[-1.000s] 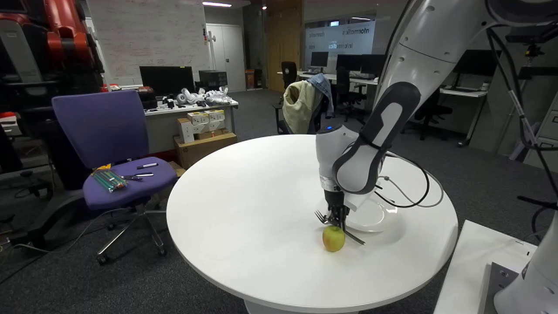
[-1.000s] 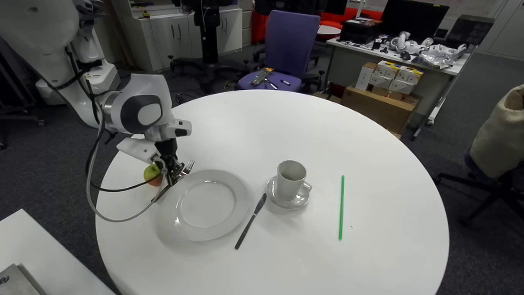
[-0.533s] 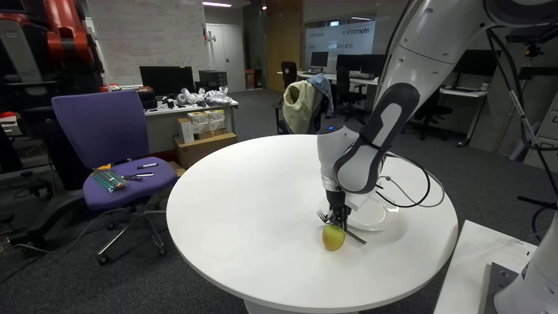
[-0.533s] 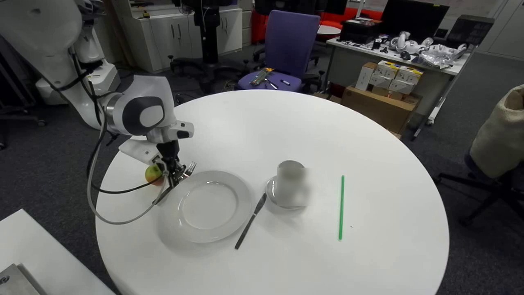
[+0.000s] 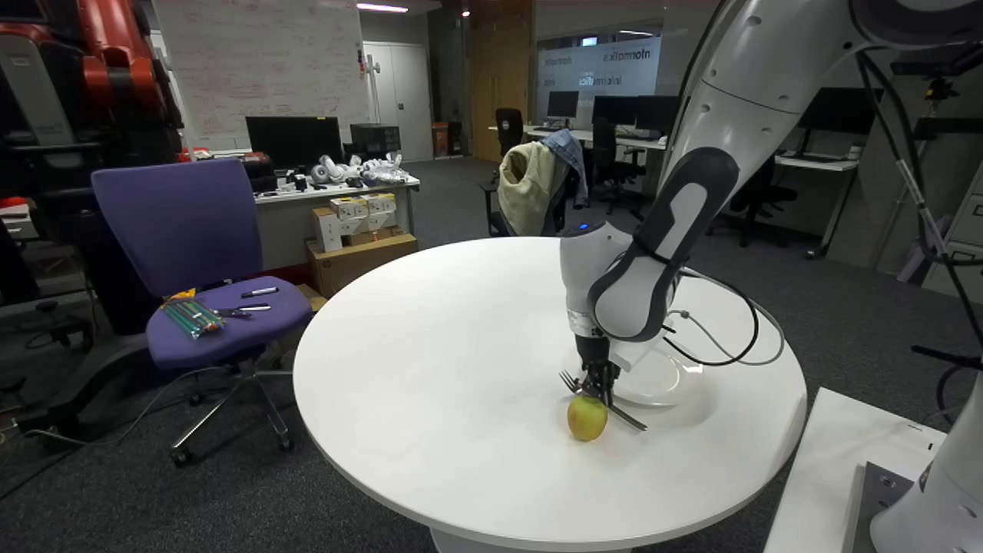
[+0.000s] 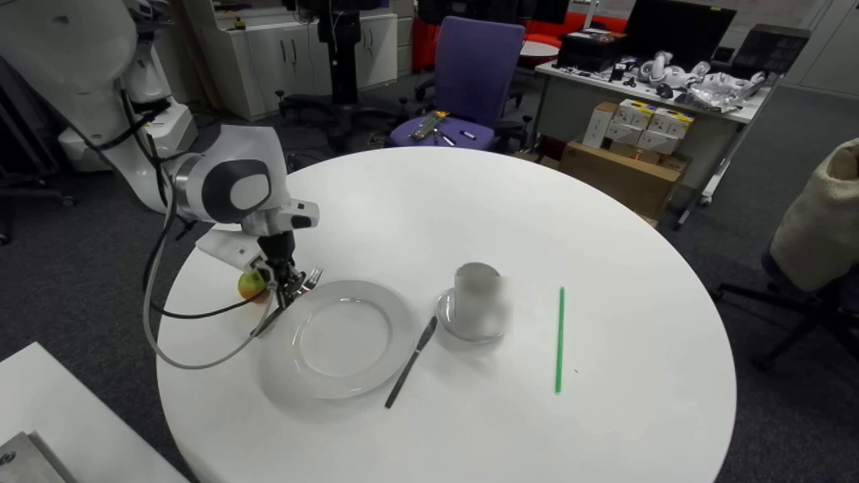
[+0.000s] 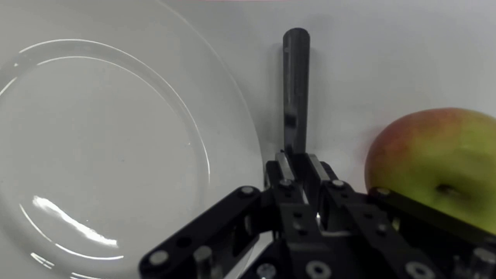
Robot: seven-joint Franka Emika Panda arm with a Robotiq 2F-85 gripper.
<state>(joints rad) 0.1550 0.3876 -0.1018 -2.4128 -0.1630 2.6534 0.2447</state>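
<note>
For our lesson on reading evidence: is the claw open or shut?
The claw is shut on the fork: the wrist view shows the handle pinched between its fingers.

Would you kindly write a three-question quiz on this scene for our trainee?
1. What is the tool gripping?
2. True or false: the knife lies nearer the plate than the green stick does.
3. Which shows at the right edge of the wrist view: A) cup, B) apple, C) saucer?

Key:
1. The fork, by its handle.
2. True.
3. B.
</note>
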